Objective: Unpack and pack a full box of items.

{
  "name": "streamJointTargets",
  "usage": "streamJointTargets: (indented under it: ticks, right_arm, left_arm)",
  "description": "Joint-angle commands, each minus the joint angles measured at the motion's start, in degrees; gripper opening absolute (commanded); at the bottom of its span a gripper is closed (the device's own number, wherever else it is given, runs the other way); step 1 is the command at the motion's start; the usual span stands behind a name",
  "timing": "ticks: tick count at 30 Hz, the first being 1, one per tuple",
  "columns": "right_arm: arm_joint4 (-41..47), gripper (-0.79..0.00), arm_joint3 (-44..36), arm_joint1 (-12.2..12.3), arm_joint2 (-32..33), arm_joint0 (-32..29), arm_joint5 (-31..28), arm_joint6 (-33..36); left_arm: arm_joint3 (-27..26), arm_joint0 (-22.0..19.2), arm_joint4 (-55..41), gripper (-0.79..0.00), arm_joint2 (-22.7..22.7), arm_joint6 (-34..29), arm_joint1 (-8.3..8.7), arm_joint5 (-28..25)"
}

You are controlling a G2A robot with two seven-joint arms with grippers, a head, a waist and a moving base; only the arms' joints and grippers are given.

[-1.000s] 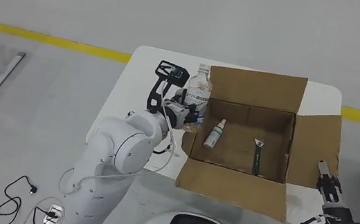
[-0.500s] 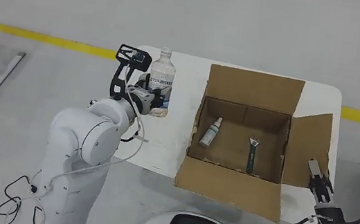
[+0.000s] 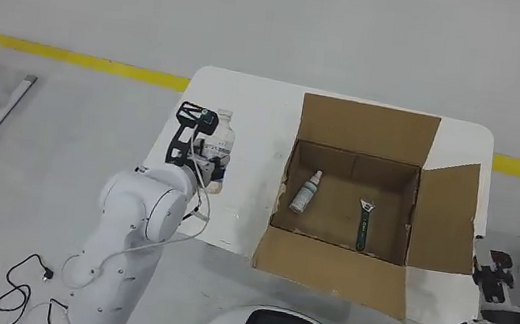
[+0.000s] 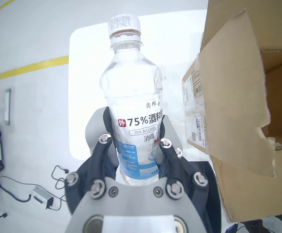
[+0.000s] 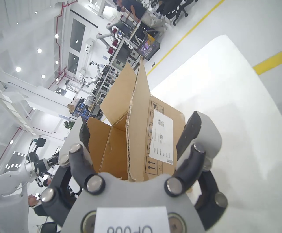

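there, clear plastic bottle (image 4: 132, 97) (white-capped)

A robotics lab in a big hall. Behind the box (image 5: 116, 106) stand rows of workstations (image 5: 123, 47) with other robot arms (image 5: 103, 38), under spotlights (image 5: 39, 50) and red pipes (image 5: 67, 8). Beyond the box a yellow line (image 3: 73, 58) crosses the pale floor (image 3: 262, 11), where cables (image 3: 20, 278) lie loose.

Bottle (image 4: 131, 88) — clear body, white cap, white label with a blue band. Box (image 3: 366, 127) — plain brown cardboard, white shipping label on one side. Table (image 3: 245, 129): white. Floor stripe (image 3: 63, 57), upper left of the top view: yellow. Spray bottle (image 3: 305, 191) inside the box: white.
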Motion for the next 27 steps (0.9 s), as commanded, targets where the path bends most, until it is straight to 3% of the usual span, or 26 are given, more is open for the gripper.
streamJointTargets:
  ticks: [1,3,4,5,6,7,14,24,27]
  right_arm:
    - [-2.71,0.0,-0.64,0.16,1.54,-0.65,-1.29,-0.92]
    - [-5.5,0.0,-1.24,0.28,2.91,-1.41,-2.78,-2.4]
    - [-6.76,-0.123,-1.43,0.33,3.62,-1.84,-3.49,-3.1]
    - [-7.69,-0.32,-1.52,0.36,4.1,-2.15,-3.68,-3.58]
    - [-9.34,-0.603,-1.9,0.41,4.86,-2.82,-4.32,-4.53]
    - [-10.34,-0.785,-1.98,0.46,5.36,-3.34,-4.83,-4.72]
    - [-8.73,-0.785,-0.83,0.51,8.67,-4.85,-5.8,-4.99]
    - [-16.6,-0.785,0.33,0.58,9.89,-5.16,-7.47,-7.17]
    - [-16.34,-0.785,0.65,0.55,10.14,-5.15,-7.91,-7.23]
  left_arm:
    - [1.1,0.66,0.48,-0.785,0.72,0.19,-0.01,0.5]
    - [1.87,1.28,0.67,-0.785,1.37,0.46,-0.01,0.7]
    - [2.28,1.58,0.89,-0.785,1.64,0.57,-0.01,0.89]
    - [2.46,1.75,1.06,-0.785,1.87,0.69,-0.01,0.95]
    - [2.91,2.12,1.16,-0.785,2.4,0.84,-0.03,1.05]
    - [3.22,2.31,1.32,-0.785,2.65,0.61,-0.03,1.11]
    - [3.22,2.31,1.32,-0.785,2.65,0.61,-0.03,1.11]
    - [3.36,2.46,1.26,-0.785,2.74,0.94,-0.03,0.99]
    - [3.67,4.25,2.5,-0.785,4.6,3.7,0.14,-2.66]
